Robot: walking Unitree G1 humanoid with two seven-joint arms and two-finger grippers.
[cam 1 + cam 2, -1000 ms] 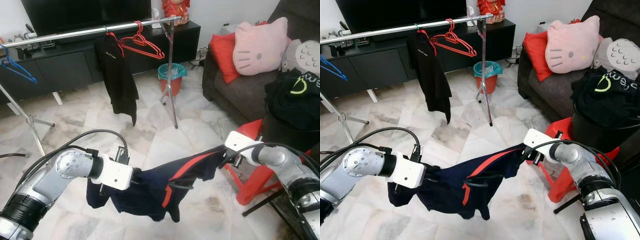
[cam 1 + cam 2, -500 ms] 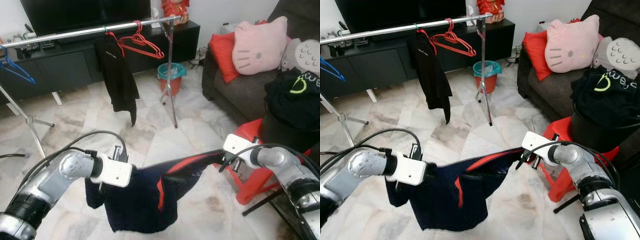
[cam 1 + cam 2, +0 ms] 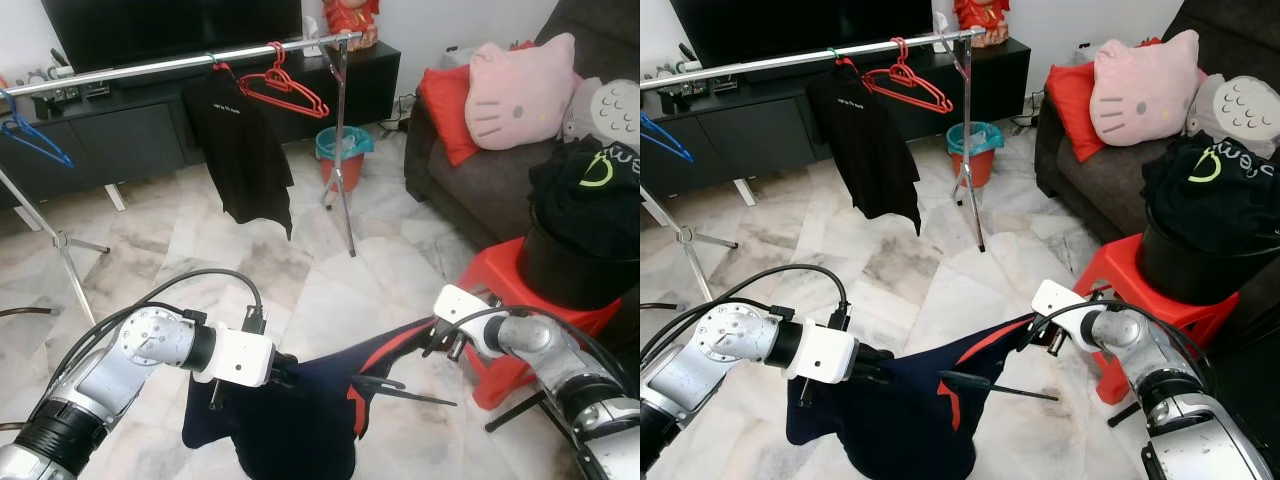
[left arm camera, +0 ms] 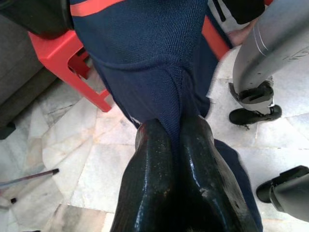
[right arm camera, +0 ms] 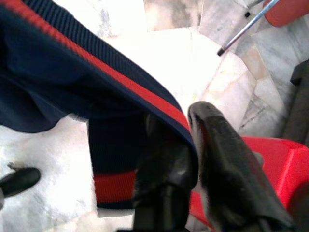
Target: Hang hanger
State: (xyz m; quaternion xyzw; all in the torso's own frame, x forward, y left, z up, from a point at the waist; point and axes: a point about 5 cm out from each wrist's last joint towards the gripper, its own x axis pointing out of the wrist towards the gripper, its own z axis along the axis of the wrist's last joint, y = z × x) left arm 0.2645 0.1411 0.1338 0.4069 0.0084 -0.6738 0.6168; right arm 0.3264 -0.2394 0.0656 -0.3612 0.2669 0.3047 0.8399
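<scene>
A navy garment with red stripes hangs slack between my two grippers, low over the floor. My left gripper is shut on its left part; in the left wrist view the fingers pinch a fold of navy fabric. My right gripper is shut on the garment's striped edge beside the red stool. A thin black hanger arm sticks out of the garment toward the right. At the back, the silver clothes rail carries a black T-shirt, a red hanger and a blue hanger.
A red plastic stool at the right bears a black basket heaped with dark clothes. Behind it stands a dark sofa with a pink pillow. A teal bin sits by the rail's right stand. A marble floor lies between me and the rail.
My right gripper has dropped and the two have drawn closer, so the garment hangs slacker and lower. A black hanger arm now pokes out of it. The black T-shirt on the rail has swung wider.
</scene>
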